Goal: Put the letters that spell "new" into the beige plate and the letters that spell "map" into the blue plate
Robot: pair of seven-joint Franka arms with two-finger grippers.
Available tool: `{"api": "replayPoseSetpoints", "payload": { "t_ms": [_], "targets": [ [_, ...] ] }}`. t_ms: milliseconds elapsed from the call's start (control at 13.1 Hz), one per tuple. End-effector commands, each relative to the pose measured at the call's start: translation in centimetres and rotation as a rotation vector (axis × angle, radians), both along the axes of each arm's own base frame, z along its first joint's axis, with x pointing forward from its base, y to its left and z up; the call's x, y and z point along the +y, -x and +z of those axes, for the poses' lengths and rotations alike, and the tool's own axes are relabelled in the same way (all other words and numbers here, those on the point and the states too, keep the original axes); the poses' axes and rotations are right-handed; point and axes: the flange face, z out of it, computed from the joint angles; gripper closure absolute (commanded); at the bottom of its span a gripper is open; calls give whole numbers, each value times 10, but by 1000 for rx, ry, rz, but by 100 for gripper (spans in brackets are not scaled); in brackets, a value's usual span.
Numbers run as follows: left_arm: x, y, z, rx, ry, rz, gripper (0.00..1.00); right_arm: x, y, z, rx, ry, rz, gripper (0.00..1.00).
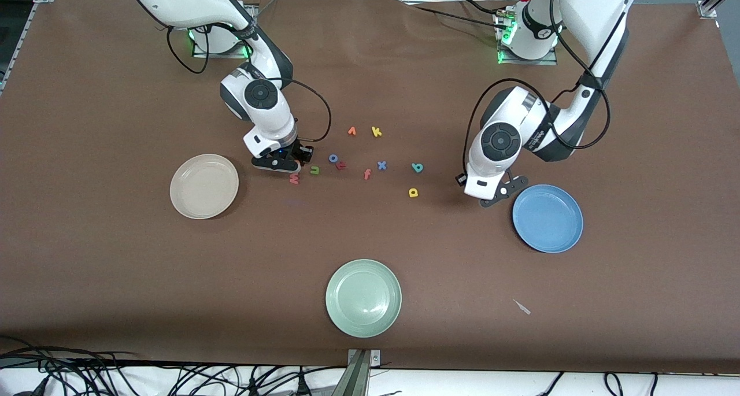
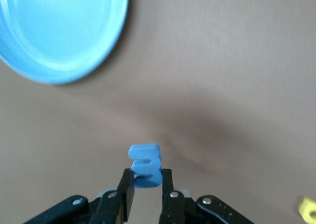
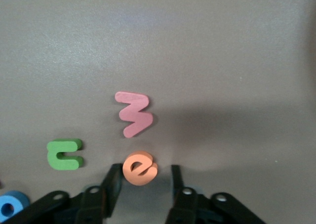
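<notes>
m (image 2: 145, 164): pinched in the left gripper (image 2: 147, 190), up beside the blue plate (image 1: 547, 218); I'd carry it over and drop.
e (image 3: 140, 168): on the table by the w (image 3: 134, 113), between the right gripper (image 3: 143, 184) fingers, gap on one side; clamp, then the beige plate (image 1: 204, 186).

Bare tabletop (image 1: 115, 280) lies open around all three plates. Only the letter cluster (image 1: 347, 165) mid-table is crowded, letters sitting near one another.

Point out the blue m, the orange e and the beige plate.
blue m (image 2: 145, 163): left wrist view, its middle.
orange e (image 3: 139, 168): right wrist view, its loop.
beige plate (image 1: 204, 186): front view, its bare centre.
</notes>
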Motion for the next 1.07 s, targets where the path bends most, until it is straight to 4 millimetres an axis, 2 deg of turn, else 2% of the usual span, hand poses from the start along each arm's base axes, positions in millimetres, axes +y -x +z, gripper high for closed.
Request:
{"api": "replayPoseSetpoints", "payload": {
  "t_ms": [0, 76, 228, 457, 533, 609, 685, 762, 914, 990],
  "targets": [
    [42, -31, 16, -9, 2, -123, 100, 0, -2, -4, -10, 0, -3, 83],
    [57, -39, 17, -1, 17, -176, 100, -1, -2, -3, -11, 2, 1, 87],
    [98, -57, 9, 16, 31, -248, 100, -3, -6, 3, -22, 4, 12, 87],
    [159, -82, -25, 38, 36, -278, 100, -18, -25, 33, -22, 80, 59, 87],
    [168, -90, -43, 30, 27, -311, 100, -32, -36, 46, -7, 128, 70, 87],
    [182, -94, -52, 18, 21, -318, 100, -41, -43, 56, -2, 148, 94, 87],
    [186, -94, -56, 23, 25, -329, 100, -52, -49, 64, -2, 162, 119, 87],
    [186, -94, -56, 24, 30, -333, 95, -67, -55, 70, -4, 176, 143, 87],
    [191, -97, -52, 18, 35, -334, 0, -111, -70, 77, 16, 212, 201, 87],
    [188, -99, -46, 15, 47, -365, 0, -135, -75, 82, 32, 212, 228, 86]
  ]
}}
